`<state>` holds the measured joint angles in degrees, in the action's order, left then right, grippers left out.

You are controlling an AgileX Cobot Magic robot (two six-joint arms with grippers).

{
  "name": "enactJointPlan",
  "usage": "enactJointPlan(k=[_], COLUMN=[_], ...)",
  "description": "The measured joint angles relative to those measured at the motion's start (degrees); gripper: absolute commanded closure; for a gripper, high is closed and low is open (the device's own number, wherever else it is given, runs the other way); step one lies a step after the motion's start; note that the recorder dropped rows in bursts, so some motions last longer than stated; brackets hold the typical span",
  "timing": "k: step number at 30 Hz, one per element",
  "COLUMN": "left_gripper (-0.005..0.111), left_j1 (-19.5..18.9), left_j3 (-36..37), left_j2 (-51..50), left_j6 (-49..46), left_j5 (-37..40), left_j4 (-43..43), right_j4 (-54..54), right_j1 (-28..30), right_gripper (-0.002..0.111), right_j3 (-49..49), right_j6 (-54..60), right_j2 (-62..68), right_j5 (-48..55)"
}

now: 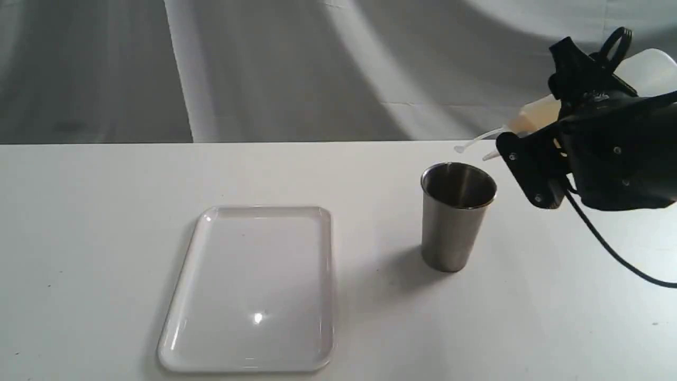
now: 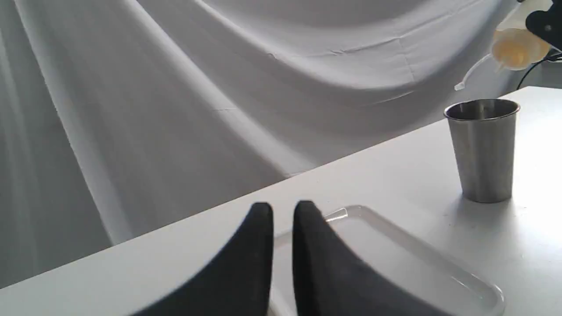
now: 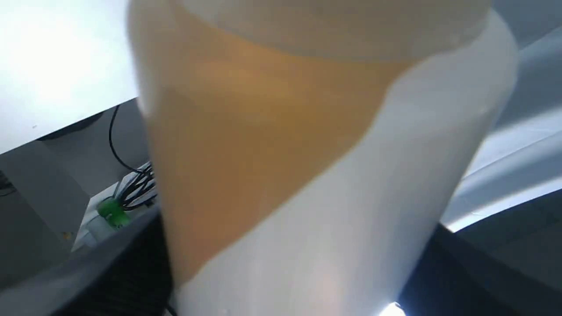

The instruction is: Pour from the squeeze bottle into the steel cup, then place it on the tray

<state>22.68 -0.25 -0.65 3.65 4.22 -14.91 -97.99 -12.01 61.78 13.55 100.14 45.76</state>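
My right gripper [image 1: 550, 120] is shut on the squeeze bottle [image 1: 535, 117], holding it in the air, tipped almost on its side. Its nozzle [image 1: 490, 155] points down-left, just above and beside the right rim of the steel cup [image 1: 456, 217], and the cap strap [image 1: 470, 144] dangles over the cup. No stream shows. Amber liquid has slid towards the nozzle end of the bottle [image 3: 272, 145]. The cup stands upright right of the white tray [image 1: 254, 286], which holds nothing. My left gripper [image 2: 283, 211] hovers short of the tray, pointing sideways, fingers nearly together, holding nothing.
A white table [image 1: 79, 238] carries everything, with a grey cloth backdrop [image 1: 264, 63] behind it. A black cable [image 1: 608, 248] hangs from the right arm down to the table at the right edge. Cables and a green part [image 3: 112, 210] lie below the table's side.
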Motion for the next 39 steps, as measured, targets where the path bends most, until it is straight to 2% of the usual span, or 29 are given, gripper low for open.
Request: enactJointPlan(k=[11,32,39], left_gripper=[0.098,0.098,0.098], left_j1=[0.0,0.0,0.0], left_j3=[0.0,0.0,0.0], left_j2=[0.0,0.0,0.0], left_j6=[0.0,0.0,0.0], left_j5=[0.0,0.0,0.0], left_j4=[0.0,0.0,0.0], right_j4=[0.0,1.8,7.3], right_j1=[0.0,0.0,0.0], right_gripper=[0.079,0.079,0.079], right_j3=[0.0,0.0,0.0], right_j6=[-1.3,-22.2,-36.6], right_j2=[0.0,0.0,0.0], right_j5=[0.0,-0.1,-2.9])
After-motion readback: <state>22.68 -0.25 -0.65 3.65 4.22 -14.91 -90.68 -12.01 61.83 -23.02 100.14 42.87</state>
